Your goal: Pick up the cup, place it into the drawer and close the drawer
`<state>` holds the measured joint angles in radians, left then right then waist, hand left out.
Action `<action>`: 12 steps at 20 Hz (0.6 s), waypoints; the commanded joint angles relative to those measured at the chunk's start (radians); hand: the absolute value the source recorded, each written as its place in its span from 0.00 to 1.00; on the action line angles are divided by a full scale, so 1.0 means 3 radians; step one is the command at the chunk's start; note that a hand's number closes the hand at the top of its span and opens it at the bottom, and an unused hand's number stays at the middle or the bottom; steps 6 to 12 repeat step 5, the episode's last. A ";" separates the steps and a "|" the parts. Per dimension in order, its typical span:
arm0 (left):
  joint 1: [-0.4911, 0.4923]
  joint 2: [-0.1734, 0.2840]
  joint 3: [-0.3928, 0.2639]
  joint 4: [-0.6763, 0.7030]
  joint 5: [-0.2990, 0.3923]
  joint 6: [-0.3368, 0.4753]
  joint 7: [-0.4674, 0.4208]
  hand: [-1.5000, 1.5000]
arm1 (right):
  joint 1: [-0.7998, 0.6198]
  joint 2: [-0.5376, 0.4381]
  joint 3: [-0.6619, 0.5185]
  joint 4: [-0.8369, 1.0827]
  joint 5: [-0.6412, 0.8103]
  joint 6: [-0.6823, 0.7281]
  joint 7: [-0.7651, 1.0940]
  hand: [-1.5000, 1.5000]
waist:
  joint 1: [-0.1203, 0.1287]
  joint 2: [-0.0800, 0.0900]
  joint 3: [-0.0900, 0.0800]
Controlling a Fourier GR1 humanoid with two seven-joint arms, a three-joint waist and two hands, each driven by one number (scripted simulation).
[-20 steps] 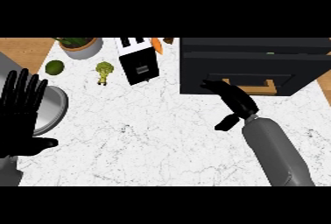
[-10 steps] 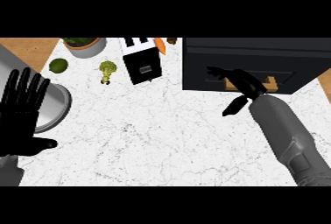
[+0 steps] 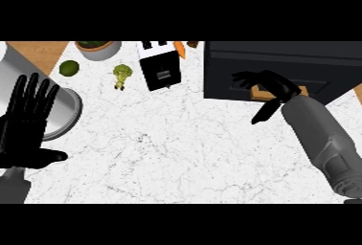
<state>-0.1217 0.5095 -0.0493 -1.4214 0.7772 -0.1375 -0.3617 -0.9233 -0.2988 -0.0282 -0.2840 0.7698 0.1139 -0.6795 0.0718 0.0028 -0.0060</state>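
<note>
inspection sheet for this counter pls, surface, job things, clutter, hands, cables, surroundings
surface: white marbled counter.
job's things: dark drawer unit at top right; cup not visible.
clutter: broccoli, lime, potted plant, black and white box, carrot, metal cylinder with a round base at left.
hands: left hand open, resting at left edge; right hand curled at the drawer unit's front.
cables: nothing seen.
surroundings: wood beyond the counter.

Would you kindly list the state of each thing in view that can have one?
Drawer: shut, only its wood handle showing.
Right hand: fingers curled, against the drawer front, holding nothing visible.
Left hand: open, fingers up, resting at the left edge.
Cup: not visible.
</note>
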 commanded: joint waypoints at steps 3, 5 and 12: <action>-0.0017 0.0018 0.0020 0.0180 -0.0069 -0.0145 -0.0085 0.00 | -0.0249 -0.0181 -0.0085 0.0297 0.0047 -0.0135 0.0316 0.00 | 0.0050 0.0130 0.0027; -0.0115 -0.0010 0.0007 0.0103 -0.0096 -0.0004 -0.0003 0.00 | -0.0359 -0.0139 -0.0111 0.0324 0.0030 -0.0125 0.0425 0.00 | 0.0018 0.0100 0.0028; -0.0115 -0.0010 0.0007 0.0103 -0.0096 -0.0004 -0.0003 0.00 | -0.0359 -0.0139 -0.0111 0.0324 0.0030 -0.0125 0.0425 0.00 | 0.0018 0.0100 0.0028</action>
